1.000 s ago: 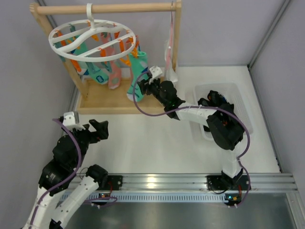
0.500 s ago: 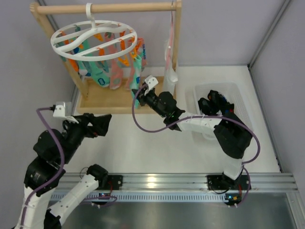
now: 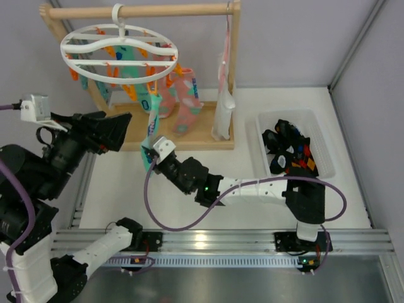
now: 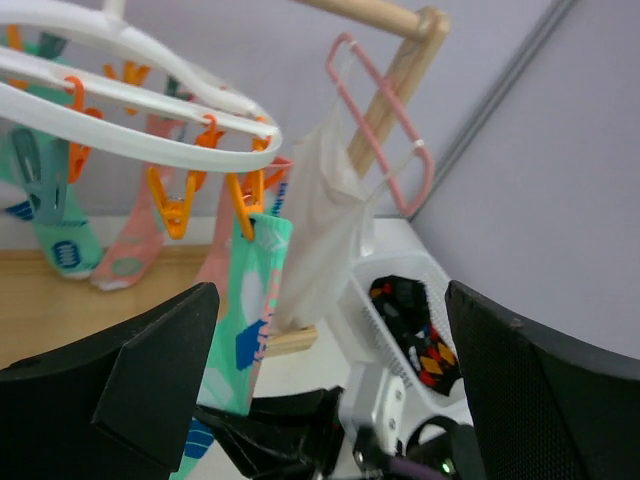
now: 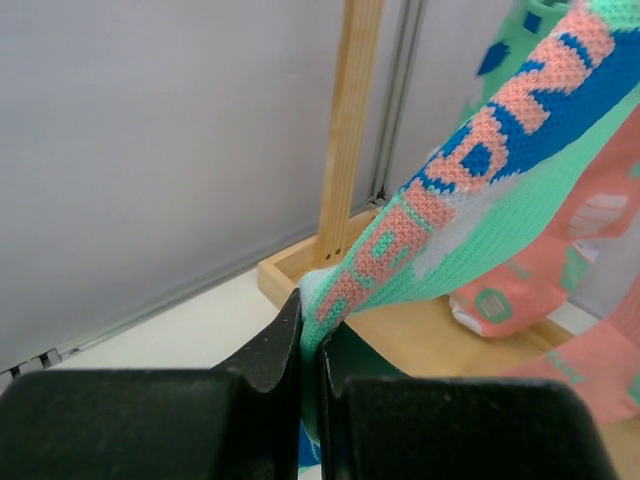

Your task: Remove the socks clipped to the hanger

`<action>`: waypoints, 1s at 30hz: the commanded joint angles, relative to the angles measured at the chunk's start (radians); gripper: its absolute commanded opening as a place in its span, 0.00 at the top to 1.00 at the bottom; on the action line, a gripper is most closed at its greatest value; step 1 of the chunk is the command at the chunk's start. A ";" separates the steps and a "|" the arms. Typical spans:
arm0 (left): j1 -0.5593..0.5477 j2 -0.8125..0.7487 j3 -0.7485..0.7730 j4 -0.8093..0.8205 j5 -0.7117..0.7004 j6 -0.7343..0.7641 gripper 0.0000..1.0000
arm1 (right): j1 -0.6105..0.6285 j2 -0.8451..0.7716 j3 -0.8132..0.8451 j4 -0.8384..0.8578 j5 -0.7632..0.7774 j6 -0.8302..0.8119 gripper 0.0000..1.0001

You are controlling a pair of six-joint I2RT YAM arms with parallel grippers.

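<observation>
The right gripper [image 5: 310, 345] is pressed together on a mint-green sock [image 5: 470, 190], which hangs stretched from an orange clip [image 4: 247, 200] of the hanger [image 3: 120, 47]. The left gripper [image 4: 330, 300] stands spread wide, holding nothing.

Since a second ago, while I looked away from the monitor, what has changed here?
The right gripper shut on a mint sock and pulled it toward the near left. The sock now stretches taut from its orange clip and is still clipped. The left gripper rose toward the hanger, open throughout. The hanger swung a little. Rack, white cloth and bin stayed put.
</observation>
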 commanded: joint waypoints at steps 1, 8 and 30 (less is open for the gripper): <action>0.054 0.098 0.068 -0.137 -0.079 0.051 0.01 | 0.071 0.065 0.108 -0.034 0.098 -0.068 1.00; 0.076 0.195 0.056 -0.168 -0.234 0.114 0.02 | 0.113 0.171 0.242 -0.095 0.123 -0.098 1.00; 0.076 0.247 -0.208 0.142 -0.225 0.105 0.11 | 0.068 0.040 0.069 -0.057 -0.035 0.031 1.00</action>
